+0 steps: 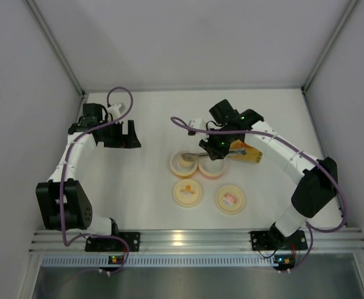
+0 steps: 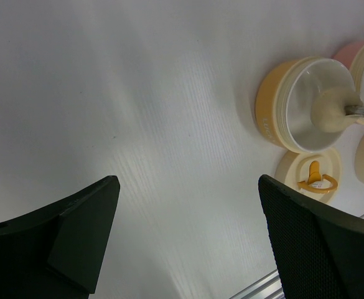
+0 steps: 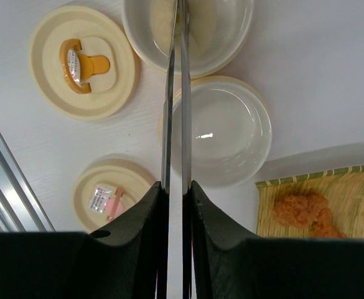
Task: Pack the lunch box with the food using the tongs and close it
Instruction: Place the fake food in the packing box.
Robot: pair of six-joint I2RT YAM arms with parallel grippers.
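1. The right gripper (image 3: 177,187) is clamped on the tongs (image 3: 177,112) and presses the two slim arms almost together. I judge that this pinch is what keeps the food gripped at the tips.
2. The whitish ball (image 2: 326,113) sits between the tong tips inside the cream-yellow tub (image 2: 275,112), low over its floor. It looks ready to be let go there.
3. The pink tub (image 3: 222,134) stands just beside the cream-yellow tub, seemingly touching it, and is empty.
4. The orange-picture lid (image 3: 85,62) and the pink-picture lid (image 3: 110,194) lie flat near the cream-yellow tub. Both tubs are therefore open for loading.
5. The orange-tan chunks (image 3: 303,210) lie on the yellow tray (image 3: 343,184), beyond the pink tub from the cream-yellow tub, and are not yet packed.
6. The left gripper (image 2: 188,187) hangs with its fingers wide apart and holds nothing. It is well apart from the cream-yellow tub, probably kept out of the way.
7. The left wrist view shows the ball held at the tips, which the right wrist view hides behind the tong arms. The right wrist view shows the grip on the tongs and the chunks. The top view alone shows both arms at once.
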